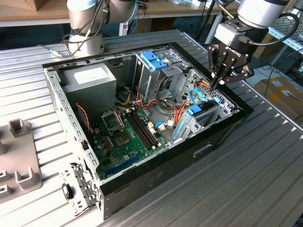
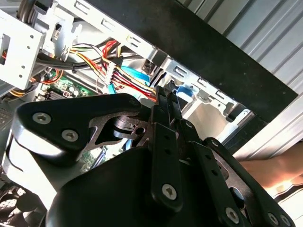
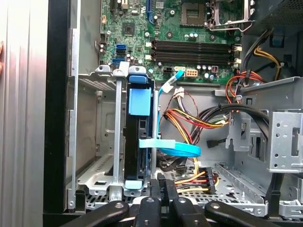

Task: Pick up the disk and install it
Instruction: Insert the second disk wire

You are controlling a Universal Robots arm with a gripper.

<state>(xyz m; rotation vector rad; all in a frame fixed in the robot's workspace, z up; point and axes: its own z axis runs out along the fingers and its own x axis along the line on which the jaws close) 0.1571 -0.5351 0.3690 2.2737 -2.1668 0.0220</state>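
Black gripper point(image 3: 162, 185): fingers point(image 2: 166, 101) nearly closed, apparently on something thin, tips poised just above the bay.
Disk point(image 3: 138, 137): on edge inside the metal bay point(image 3: 97, 142), blue rails facing out, apparently already slotted in, fully seated or not cannot tell.
Blue data cable point(image 3: 175, 149): draped beside the disk, near the power leads.
Motherboard point(image 3: 189, 28): beyond the bay, flat on the case floor.
Computer case point(image 1: 222, 130): side open, giving the arm access from above.
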